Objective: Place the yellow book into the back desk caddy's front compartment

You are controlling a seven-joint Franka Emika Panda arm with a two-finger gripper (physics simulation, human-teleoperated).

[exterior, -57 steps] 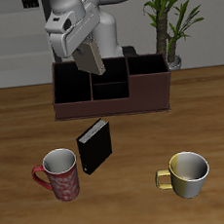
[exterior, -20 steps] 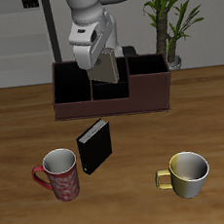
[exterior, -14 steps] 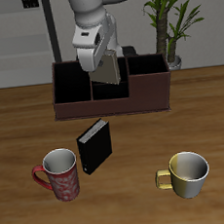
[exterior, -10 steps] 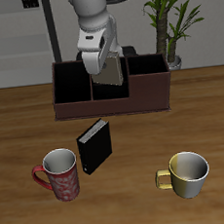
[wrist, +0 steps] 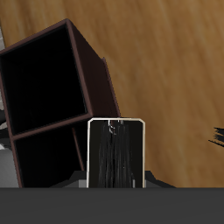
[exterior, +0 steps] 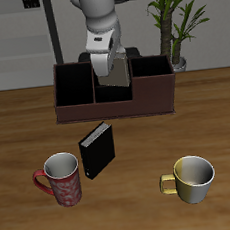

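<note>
The gripper [exterior: 107, 53] pinches the yellow book [exterior: 112, 71] upright just above the back desk caddy [exterior: 76, 109], over its middle cells, so lowering it straight into the front compartment [exterior: 112, 91] looks next.

The white arm is held up high and bent down at the wrist. The gripper [exterior: 110, 59] is pointed down. Its two fingers are closed tight on the yellow book [exterior: 112, 71], which is held upright between them.
</note>
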